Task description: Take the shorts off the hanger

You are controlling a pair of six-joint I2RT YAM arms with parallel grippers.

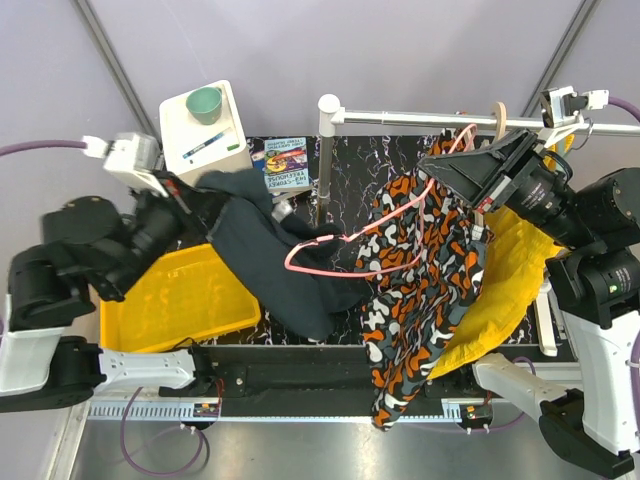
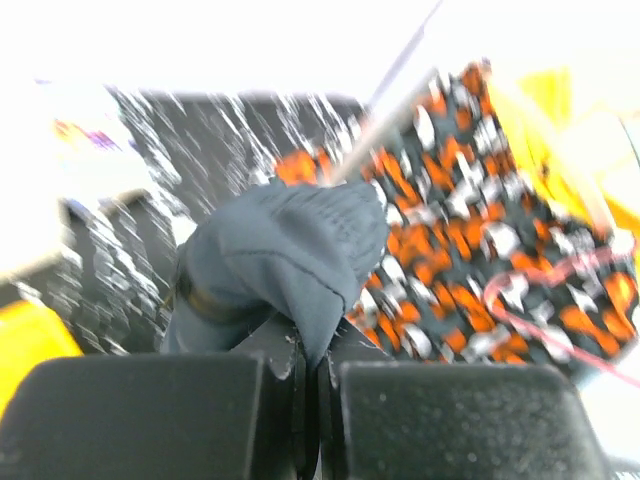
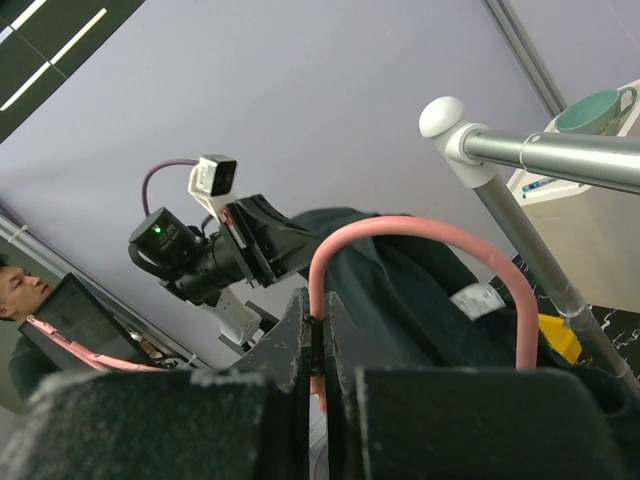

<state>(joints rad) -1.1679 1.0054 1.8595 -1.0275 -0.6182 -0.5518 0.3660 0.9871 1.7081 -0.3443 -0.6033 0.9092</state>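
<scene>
The dark blue shorts (image 1: 262, 248) stretch from my left gripper (image 1: 197, 193) down to the right, where the pink hanger (image 1: 335, 258) still overlaps their far end. My left gripper is shut on a fold of the shorts (image 2: 290, 240), the cloth pinched between the jaws (image 2: 312, 365). My right gripper (image 1: 437, 166) is shut on the hanger's pink hook (image 3: 430, 235) just below its bend, near the rail (image 1: 450, 119). In the right wrist view the gripper (image 3: 320, 335) clamps the pink wire, with the shorts (image 3: 400, 290) hanging behind it.
An orange, black and white patterned garment (image 1: 420, 290) and a yellow garment (image 1: 500, 280) hang from the rail. A yellow bin (image 1: 180, 300) lies under the left arm. A white box with a green cup (image 1: 205, 104) and a book (image 1: 285, 165) stand at the back.
</scene>
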